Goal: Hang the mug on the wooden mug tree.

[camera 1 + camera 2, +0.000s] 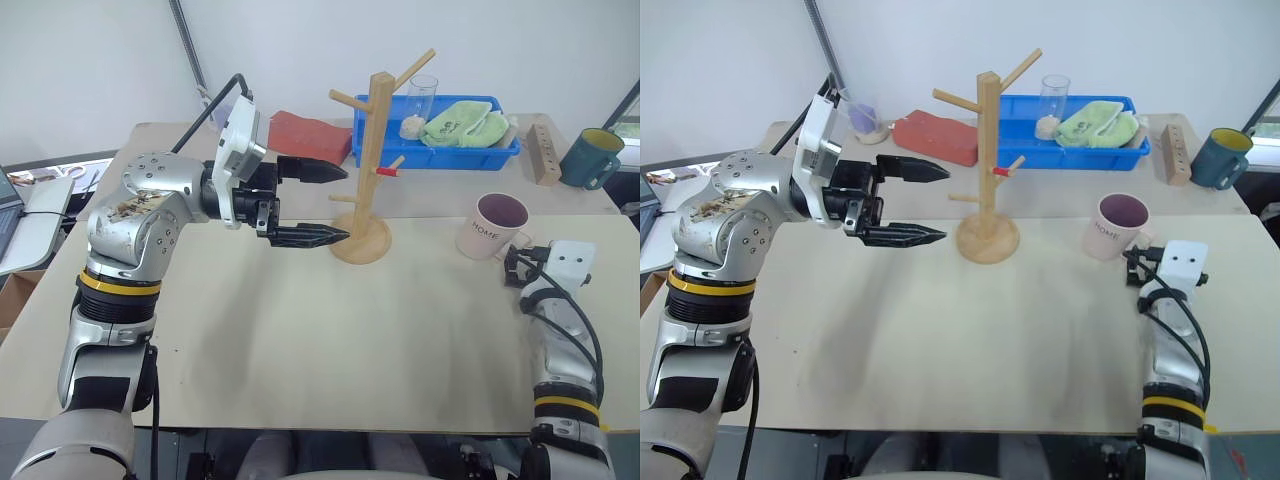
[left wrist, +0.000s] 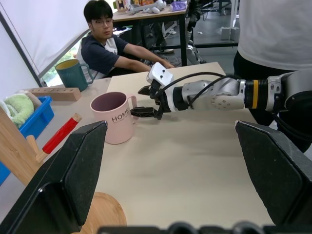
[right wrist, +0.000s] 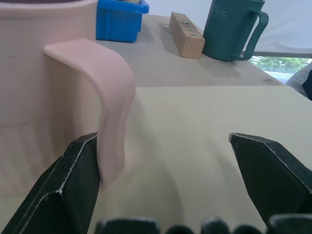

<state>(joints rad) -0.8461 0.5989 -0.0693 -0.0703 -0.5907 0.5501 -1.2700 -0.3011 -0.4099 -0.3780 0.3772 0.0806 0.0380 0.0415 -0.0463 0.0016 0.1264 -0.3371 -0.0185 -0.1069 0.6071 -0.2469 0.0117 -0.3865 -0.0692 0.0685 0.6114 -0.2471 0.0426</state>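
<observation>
left gripper [image 1: 336, 203]: raised above the table, pointing sideways at the tree post, jaws wide apart, nothing between them; tips just short of the post, at about 9 o'clock from it.
red block [image 1: 310, 136]: lies flat at the back of the table, 10 o'clock from the tree base.
wooden mug tree [image 1: 372, 160]: upright on its round disc base, mid-table, pegs angled up, all bare; short red-tipped peg points toward 3 o'clock.
blue tray [image 1: 440, 156]: behind the tree, at 1 o'clock from it; holds a green cloth [image 1: 462, 123] and a clear glass [image 1: 422, 98].
table [image 1: 330, 330]: pale top, bare in front.
mug [image 1: 492, 226]: upright on the table, at 3 o'clock from the tree base, well apart from it; "HOME" faces the camera, handle turned toward the right gripper.
right gripper [image 1: 516, 266]: low by the table, at 4 o'clock from the mug, jaws fully spread, holding nothing; in the right wrist view the handle sits against the inner side of one finger [image 3: 63, 187], other finger well clear.
wooden block with holes [image 1: 544, 153]: far right back, beside the tray.
teal mug [image 1: 592, 158]: upright, at 3 o'clock from the block.
person [image 2: 105, 46]: seated beyond the table's far side, seen in the left wrist view.
</observation>
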